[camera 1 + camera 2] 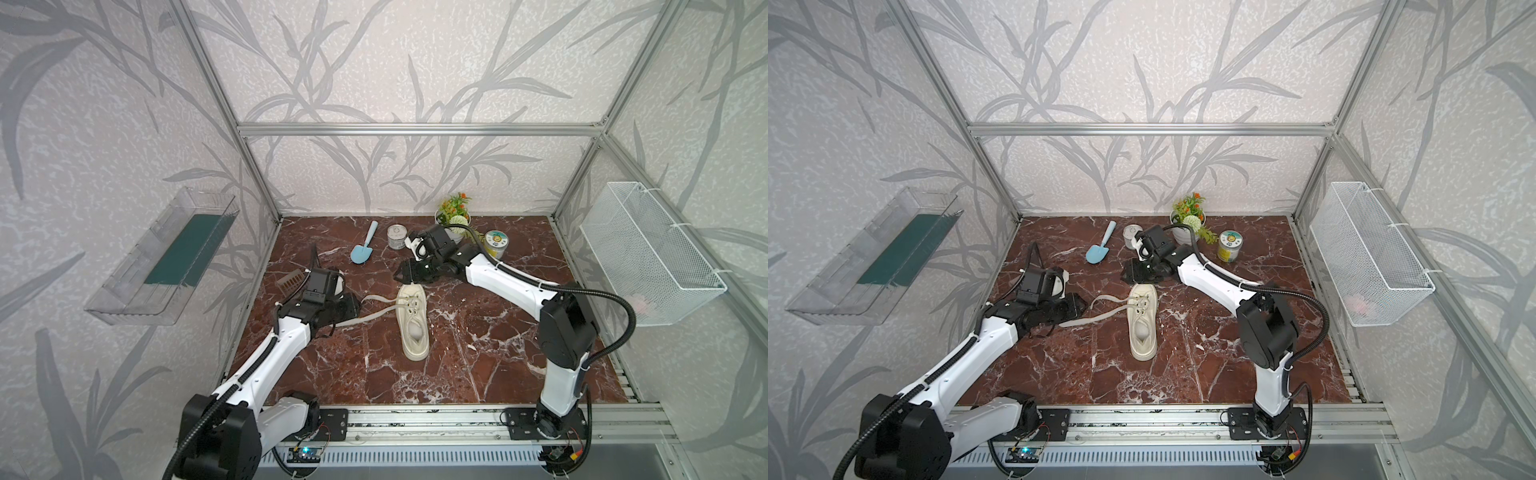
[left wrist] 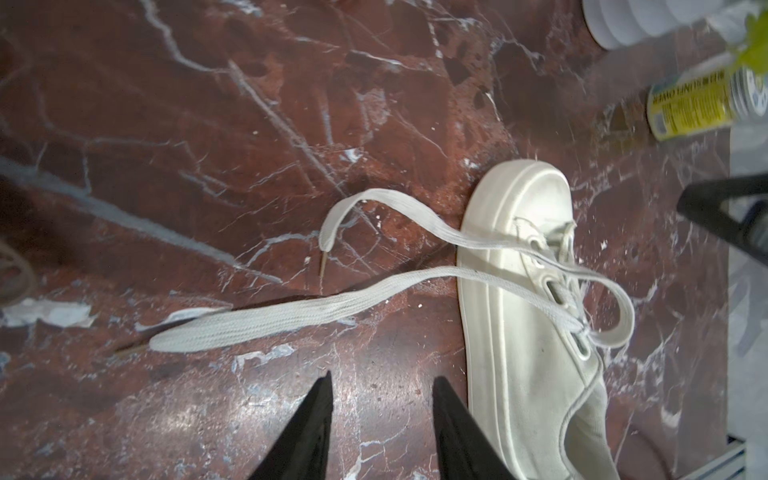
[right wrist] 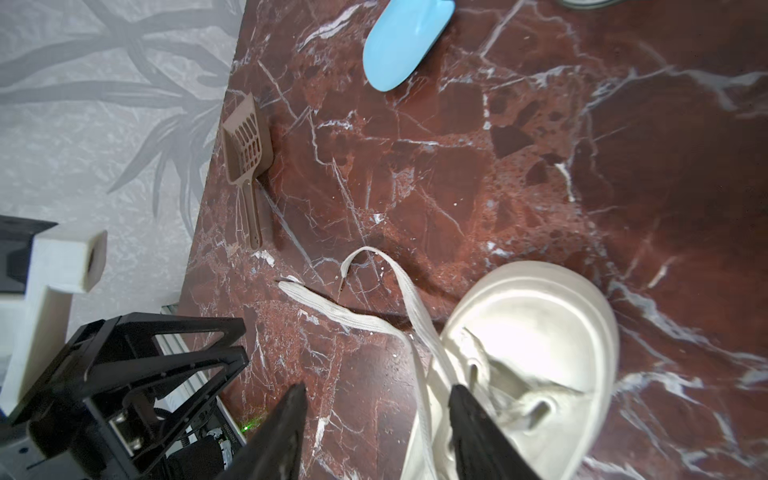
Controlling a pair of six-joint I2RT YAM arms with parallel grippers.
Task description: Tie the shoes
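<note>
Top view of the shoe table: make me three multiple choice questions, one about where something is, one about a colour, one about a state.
1. Where do the sneaker's lace ends lie? A inside it; B on the table, toward the left arm; C hanging off the front edge.
2. What colour is the trowel at the back? A green; B red; C light blue.
3. The left gripper is: A open and empty; B shut on a lace; C shut on the heel.
Answers: B, both top views show the ends resting on the marble beside the sneaker; C, blade and handle are pale blue; A, the left wrist view shows its fingers apart with nothing between.
</note>
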